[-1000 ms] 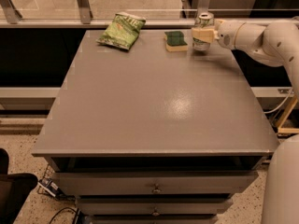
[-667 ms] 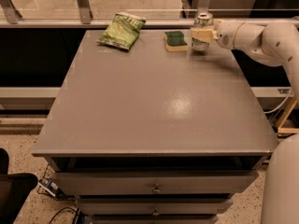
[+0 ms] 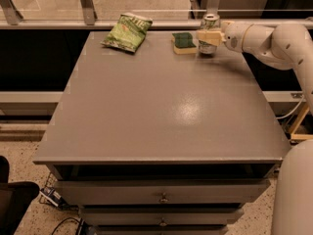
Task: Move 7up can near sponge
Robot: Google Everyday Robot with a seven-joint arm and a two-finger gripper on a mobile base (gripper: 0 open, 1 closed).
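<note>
With the pincer open around the upright 7up can, which stands just beside the sponge at the far edge of the tabletop, the robot would do best to back away gently without tipping the can.

We look through a single camera set high at the near side of the grey table, facing down and across it to the far edge (being the only view, it shares its scene with no other). It stands back enough to take in the whole top and the drawer fronts below. The robot's pale body fills our lower right corner, and at far right the gripper is open around the 7up can beside the sponge.
</note>
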